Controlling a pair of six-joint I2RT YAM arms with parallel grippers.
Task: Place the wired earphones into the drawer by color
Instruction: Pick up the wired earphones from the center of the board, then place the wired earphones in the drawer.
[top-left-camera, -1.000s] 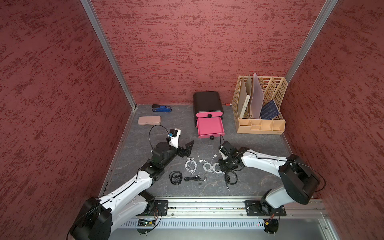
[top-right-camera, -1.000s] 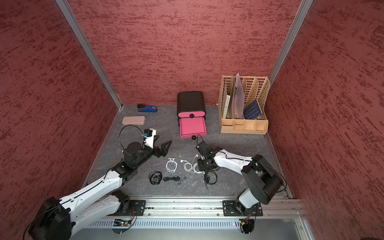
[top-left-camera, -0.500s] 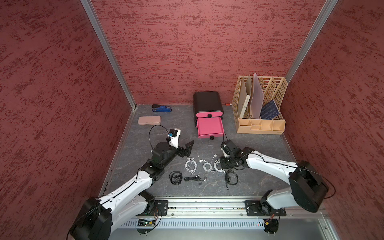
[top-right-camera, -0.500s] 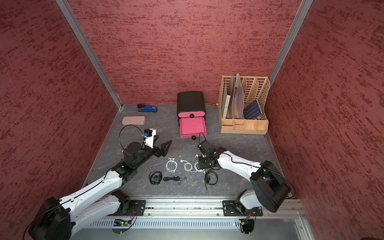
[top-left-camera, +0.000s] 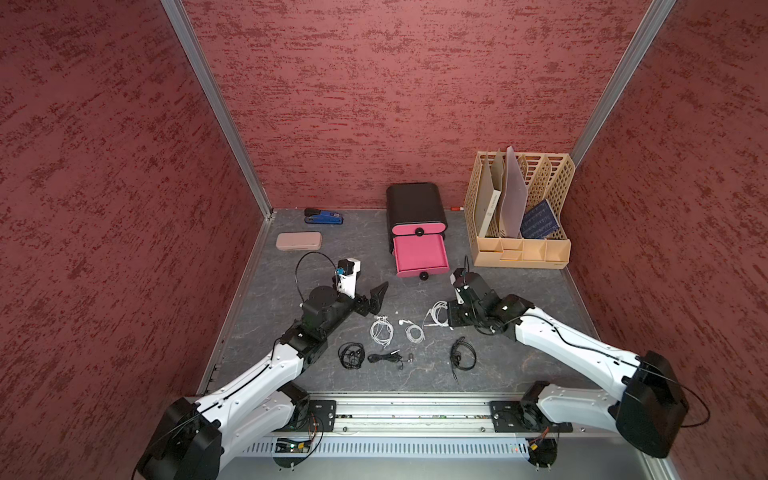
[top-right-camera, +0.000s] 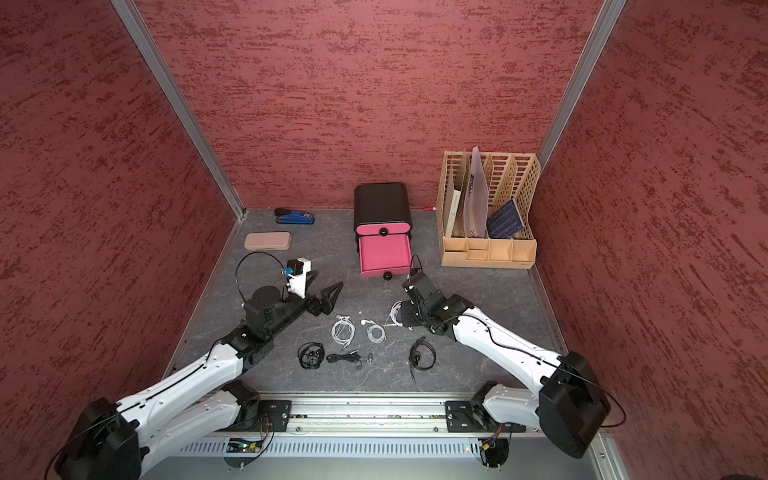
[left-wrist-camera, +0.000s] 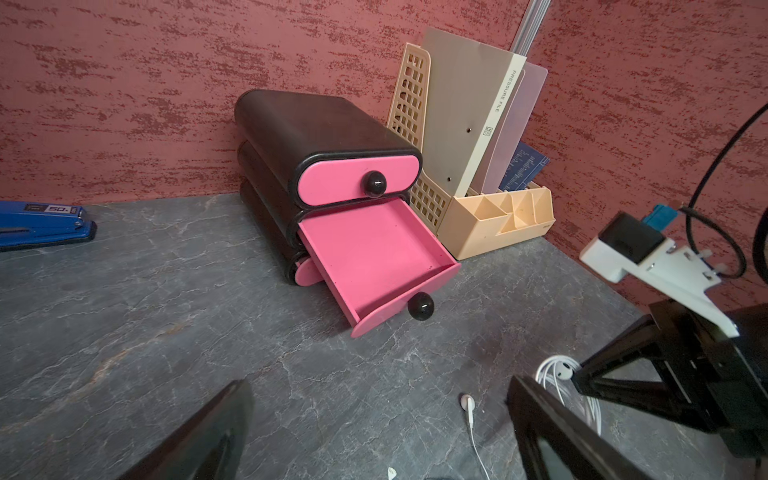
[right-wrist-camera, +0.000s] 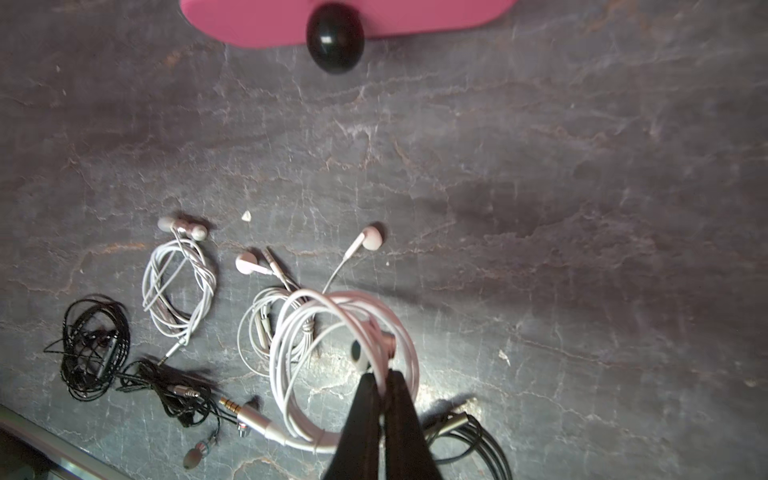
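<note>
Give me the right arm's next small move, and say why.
Probably a short, straight lift. The right gripper is shut on a white earphone coil whose loop overlaps a second white coil in the wrist view. Raising it first should free it cleanly before it is carried to the open pink drawer, which looks empty.
</note>
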